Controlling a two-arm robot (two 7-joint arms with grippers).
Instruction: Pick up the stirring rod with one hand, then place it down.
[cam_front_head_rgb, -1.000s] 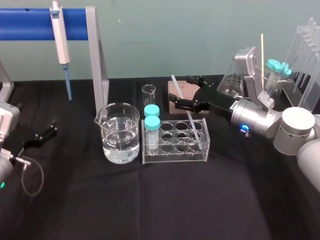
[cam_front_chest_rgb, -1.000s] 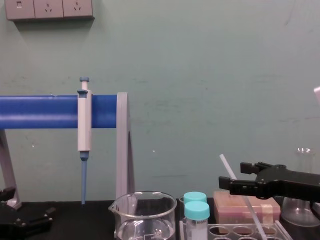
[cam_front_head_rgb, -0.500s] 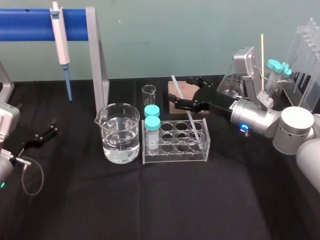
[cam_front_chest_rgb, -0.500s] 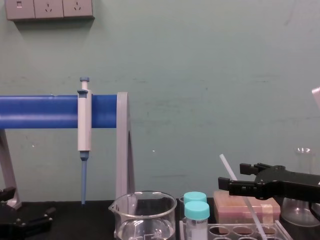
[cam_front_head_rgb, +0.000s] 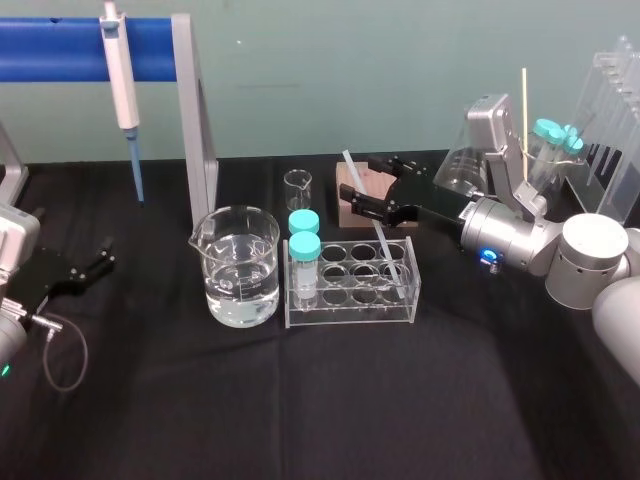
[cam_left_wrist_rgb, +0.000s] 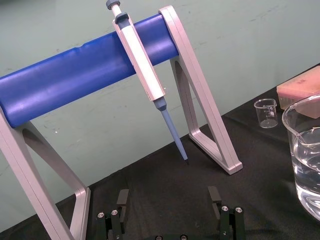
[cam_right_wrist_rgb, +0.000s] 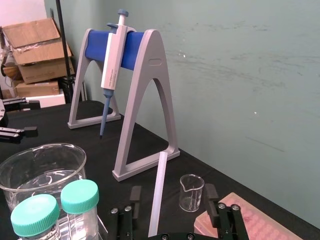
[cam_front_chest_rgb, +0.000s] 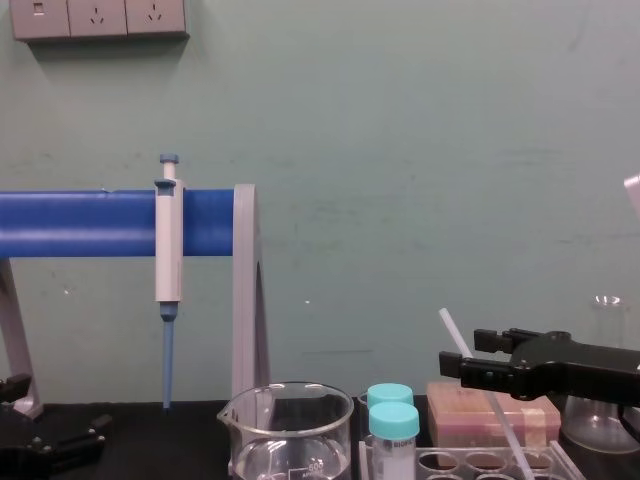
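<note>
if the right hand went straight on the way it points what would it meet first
Likely the stirring rod in the test tube rack: it stands inside the open right hand.

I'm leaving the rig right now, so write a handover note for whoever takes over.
Right gripper: open, one finger on each side of the stirring rod, not closed on it.
Left gripper: open, parked low at the far left.
Stirring rod: leaning tilted, lower end in the test tube rack.
Done: approach to the rod.
Left: close on it, lift, place it down.
</note>
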